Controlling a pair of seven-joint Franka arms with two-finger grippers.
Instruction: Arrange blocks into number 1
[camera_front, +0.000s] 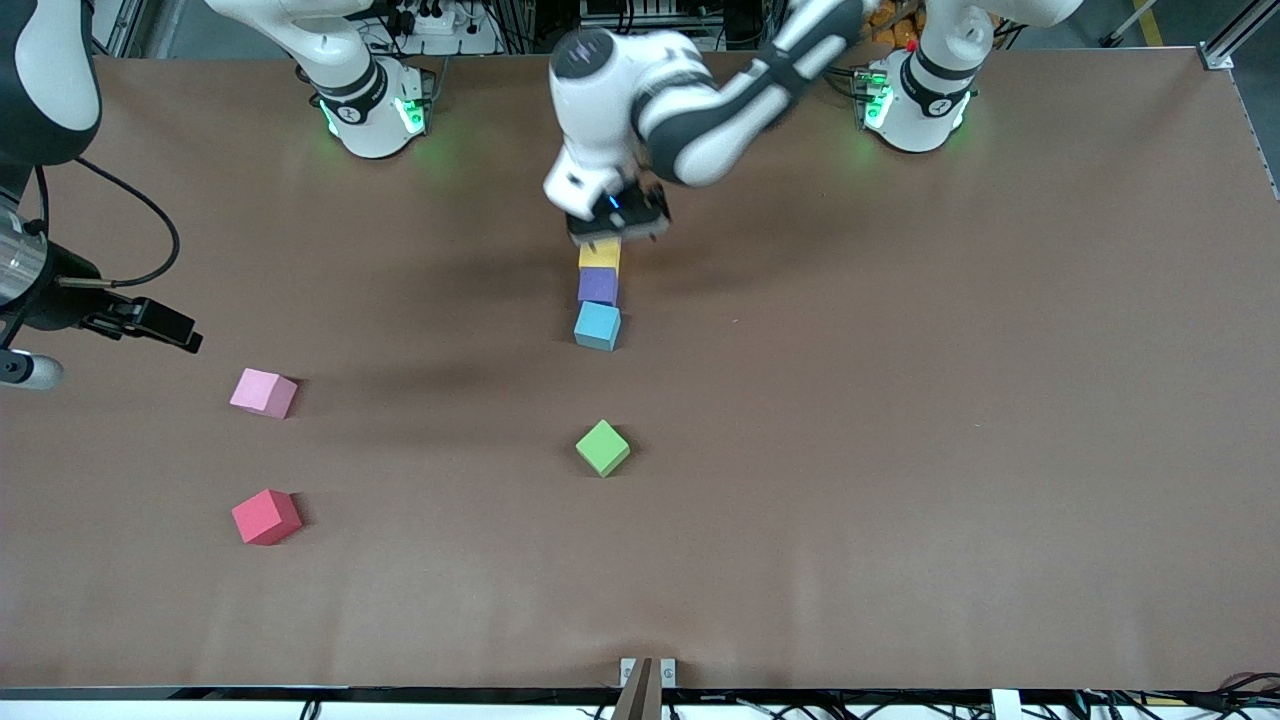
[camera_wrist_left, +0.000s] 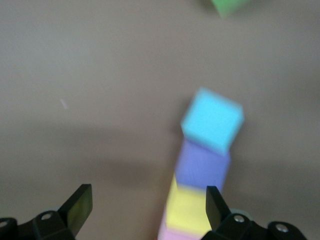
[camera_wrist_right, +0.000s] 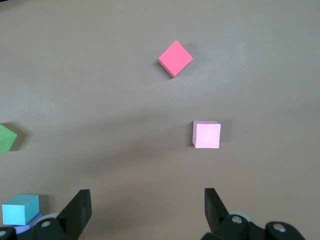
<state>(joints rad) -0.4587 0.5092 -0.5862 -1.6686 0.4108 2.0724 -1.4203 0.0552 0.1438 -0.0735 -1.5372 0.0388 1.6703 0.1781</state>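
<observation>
At least four blocks lie in a straight touching row at the table's middle: pink, yellow (camera_front: 600, 256), purple (camera_front: 597, 286) and light blue (camera_front: 597, 326), the light blue one nearest the front camera. My left gripper (camera_front: 615, 232) hangs open over the far end of the row. In the left wrist view, the left gripper (camera_wrist_left: 147, 195) has the yellow block (camera_wrist_left: 187, 210) close inside one finger (camera_wrist_left: 214, 202). Purple (camera_wrist_left: 202, 167) and light blue (camera_wrist_left: 212, 120) follow it. Another pink block (camera_front: 263, 392) lies alone toward the right arm's end. My right gripper (camera_wrist_right: 147, 200) is open and holds nothing, high above the lone pink block (camera_wrist_right: 206, 135). The orange block is hidden.
A green cube (camera_front: 602, 447) sits nearer the front camera than the row, turned corner-on. A red cube (camera_front: 266, 516) lies nearer the front camera than the lone pink block. The right arm (camera_front: 40, 270) hangs over its own end of the table.
</observation>
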